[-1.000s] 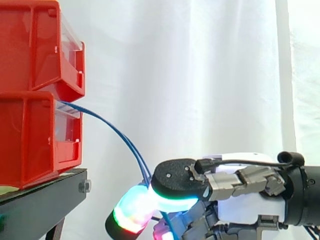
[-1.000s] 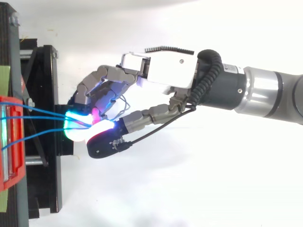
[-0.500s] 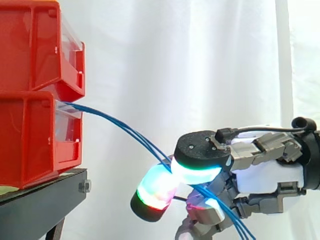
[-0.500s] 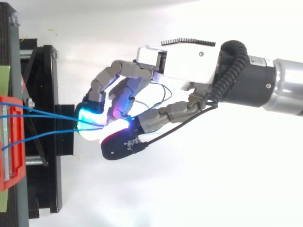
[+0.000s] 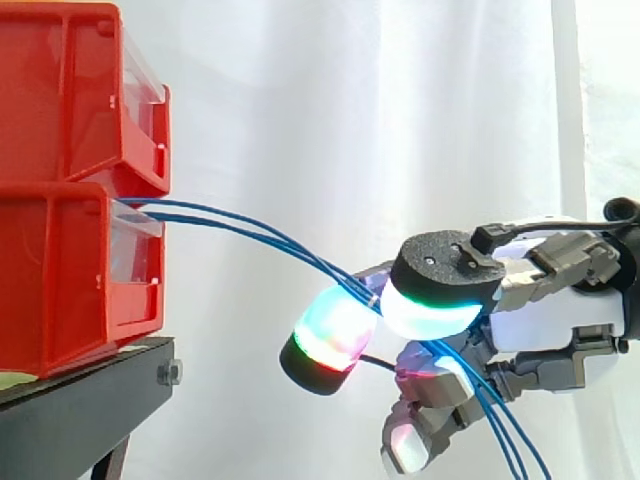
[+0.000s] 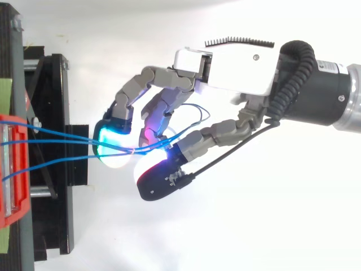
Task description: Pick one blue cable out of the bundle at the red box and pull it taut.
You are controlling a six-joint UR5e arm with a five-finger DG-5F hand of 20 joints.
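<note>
Two red boxes (image 5: 60,270) are stacked on the left, on top of the black stand (image 5: 90,405), with their fronts close to the stand's right edge. Some blue cables (image 5: 310,262) come out of the front of the lower box. They slope down to the right, fairly straight, away from the stand. The hand (image 6: 231,70) is on the right. Its curled fingers (image 5: 335,330) and thumb pinch the cables together. Past the pinch, the cables hang down toward the bottom right.

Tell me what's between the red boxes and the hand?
Side view: only thin blue cables span it, from the lower red plastic box to the hand.
</note>
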